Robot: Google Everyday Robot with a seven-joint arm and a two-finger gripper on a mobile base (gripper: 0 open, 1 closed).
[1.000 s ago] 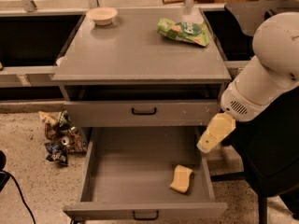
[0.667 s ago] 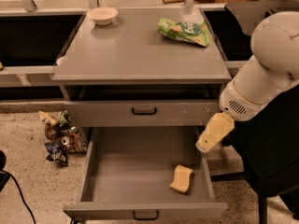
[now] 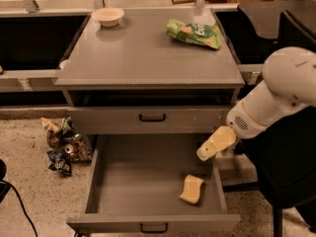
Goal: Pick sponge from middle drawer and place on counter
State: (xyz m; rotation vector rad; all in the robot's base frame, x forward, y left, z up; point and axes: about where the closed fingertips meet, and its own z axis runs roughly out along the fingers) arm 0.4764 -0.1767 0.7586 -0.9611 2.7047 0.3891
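Nearest you, the middle drawer point(image 3: 138, 181) is standing open, with the sponge point(image 3: 192, 189) lying on its floor, front right. Your gripper point(image 3: 216, 143) is hovering by the drawer's right wall, apart from the sponge; you cannot tell whether its jaws are apart. Beyond, the tabletop point(image 3: 143, 53) is carrying a green bag point(image 3: 194, 32) and a bowl point(image 3: 107, 16).

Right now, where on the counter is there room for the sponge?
The counter is bare across its middle and front; only the back corners are taken, bowl left, green bag right. The tool hangs over the middle drawer, not touching the sponge.
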